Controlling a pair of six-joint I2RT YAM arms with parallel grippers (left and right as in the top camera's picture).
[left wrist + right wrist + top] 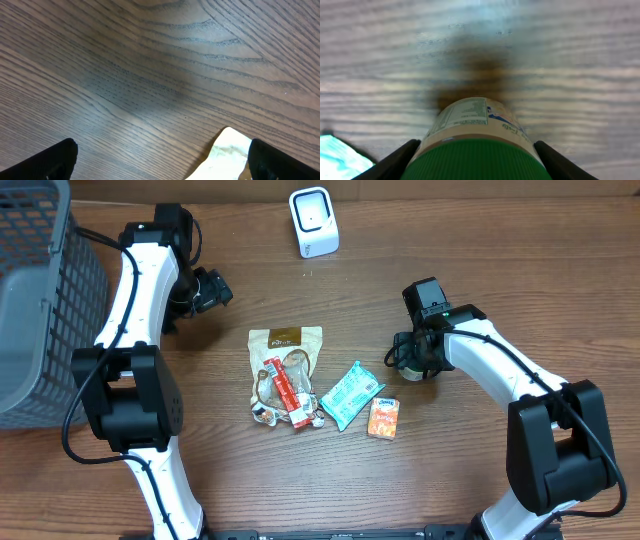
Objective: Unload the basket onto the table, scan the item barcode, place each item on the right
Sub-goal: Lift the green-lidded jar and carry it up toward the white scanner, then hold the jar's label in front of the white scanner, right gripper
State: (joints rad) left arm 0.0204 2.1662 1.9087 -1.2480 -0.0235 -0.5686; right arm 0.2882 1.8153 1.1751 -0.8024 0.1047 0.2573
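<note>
While the right gripper (476,146) flanked the green-capped bottle (470,117), hold uncertain, pickup looked the step; next: firm squeeze, lift toward the scanner (314,222). Meanwhile the left gripper (160,155) gaped empty.

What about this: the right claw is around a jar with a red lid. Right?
No: the lid is green, not red, as the right wrist view shows. The right claw is around the jar.
</note>
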